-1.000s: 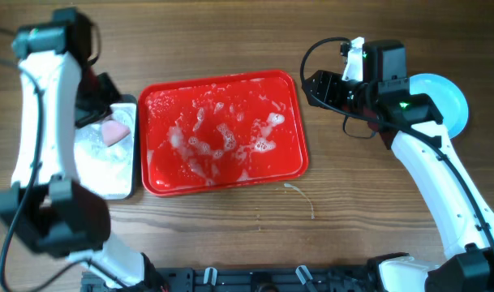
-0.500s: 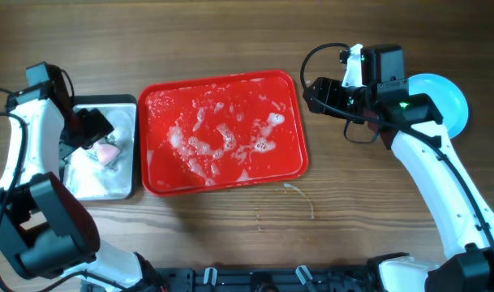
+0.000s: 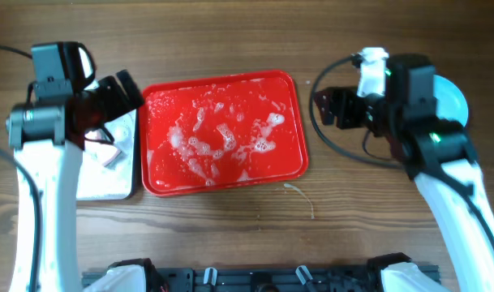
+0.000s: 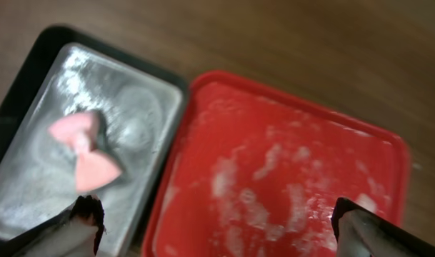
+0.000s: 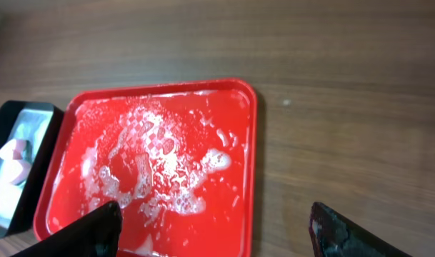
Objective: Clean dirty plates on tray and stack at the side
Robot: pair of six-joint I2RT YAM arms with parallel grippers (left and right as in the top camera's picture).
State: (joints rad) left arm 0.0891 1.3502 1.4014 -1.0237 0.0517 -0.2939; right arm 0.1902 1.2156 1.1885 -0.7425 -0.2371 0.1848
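Now that the left end effector (image 4: 217,230) has sprung wide, dropping the sponge (image 4: 85,151) in the silver tray (image 3: 92,185), washing looks done: the tray (image 5: 231,207) holds only foam, the plates (image 3: 456,101) lie well right of it, by the right end effector (image 5: 221,228), wide and empty

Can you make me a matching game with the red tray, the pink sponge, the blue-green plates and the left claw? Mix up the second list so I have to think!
Things:
1. red tray
2. pink sponge
3. plates
4. left claw

What goes with them:
A. wide open, holding nothing
B. off to the right, partly hidden behind the right arm
C. lying in the silver tray
D. splashed with white foam

Right pairs: 1-D, 2-C, 3-B, 4-A.
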